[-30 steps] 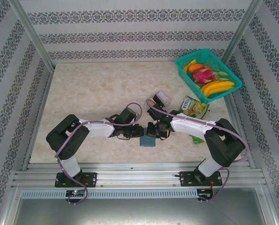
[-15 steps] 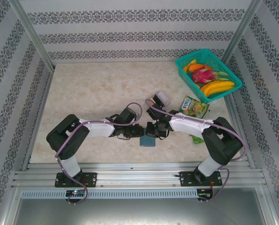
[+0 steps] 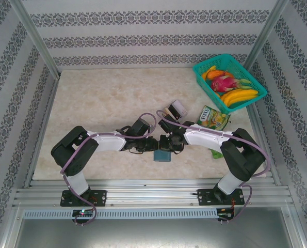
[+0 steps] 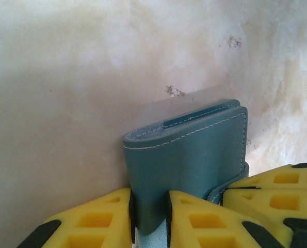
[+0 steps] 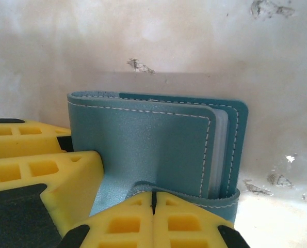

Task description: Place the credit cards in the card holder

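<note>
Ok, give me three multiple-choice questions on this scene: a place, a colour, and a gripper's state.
1. Where is the fruit basket? A) far right corner of the table B) far left corner C) between the arms
2. What colour is the card holder? A) red B) black C) teal-blue
3. The left gripper is: A) wide open B) shut on the card holder C) gripping the fruit basket
Answers: A, it sits top right in the overhead view; C, teal leather, pale stitching; B, the cover is clamped in it.
</note>
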Controlling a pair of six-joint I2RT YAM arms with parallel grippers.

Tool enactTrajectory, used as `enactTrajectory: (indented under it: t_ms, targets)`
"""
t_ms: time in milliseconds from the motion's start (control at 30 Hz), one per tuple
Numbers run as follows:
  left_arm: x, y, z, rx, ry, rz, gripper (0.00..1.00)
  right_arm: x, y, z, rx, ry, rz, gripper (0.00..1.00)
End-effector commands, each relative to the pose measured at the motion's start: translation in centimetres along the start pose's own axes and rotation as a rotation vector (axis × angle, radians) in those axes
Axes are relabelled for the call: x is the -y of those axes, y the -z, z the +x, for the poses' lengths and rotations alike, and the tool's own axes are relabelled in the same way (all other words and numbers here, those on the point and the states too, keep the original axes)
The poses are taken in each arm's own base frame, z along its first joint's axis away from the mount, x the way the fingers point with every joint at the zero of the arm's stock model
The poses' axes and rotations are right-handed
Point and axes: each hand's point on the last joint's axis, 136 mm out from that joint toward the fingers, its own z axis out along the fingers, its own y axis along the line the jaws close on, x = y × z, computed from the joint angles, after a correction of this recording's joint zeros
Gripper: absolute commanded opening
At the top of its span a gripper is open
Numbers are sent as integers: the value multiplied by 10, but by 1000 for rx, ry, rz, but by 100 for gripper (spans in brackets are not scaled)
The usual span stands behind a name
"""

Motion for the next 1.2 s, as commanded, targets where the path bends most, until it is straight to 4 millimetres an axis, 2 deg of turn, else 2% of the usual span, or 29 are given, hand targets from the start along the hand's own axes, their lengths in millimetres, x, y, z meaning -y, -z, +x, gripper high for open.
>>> enactTrajectory:
  t_ms: [0, 267, 400, 633, 767, 833, 900, 967, 1067, 1133, 1167]
  targets:
    - [-13, -18, 51, -166, 23, -40, 24, 9, -18, 21, -70, 59, 66, 2]
    - [-17, -19, 50, -155, 56, -52, 22, 28, -25, 35, -3, 167, 179, 0]
    - [-18, -20, 50, -148, 79, -53, 21, 32, -36, 41, 63, 213, 185, 0]
    - [-19, -20, 51, -132, 112, -40, 22, 37, -51, 52, 55, 248, 204, 0]
    - [-19, -18, 50, -122, 109, -42, 22, 43, -51, 53, 47, 298, 299, 0]
    - [-17, -16, 48, -114, 104, -32, 22, 38, -47, 49, 61, 301, 301, 0]
    - [-11, -12, 45, -102, 89, -18, 23, 24, -29, 38, 106, 303, 274, 0]
    - [-5, -6, 40, -78, 68, -3, 26, 10, 4, 20, 199, 305, 243, 1]
    - [8, 14, 26, -6, 27, 8, 33, -2, 67, -12, 409, 297, 164, 18]
    - [13, 33, 12, 73, -11, -21, 37, 12, 106, -34, 544, 265, 157, 42]
    - [14, 42, 6, 109, -28, -41, 39, 26, 116, -42, 588, 255, 186, 49]
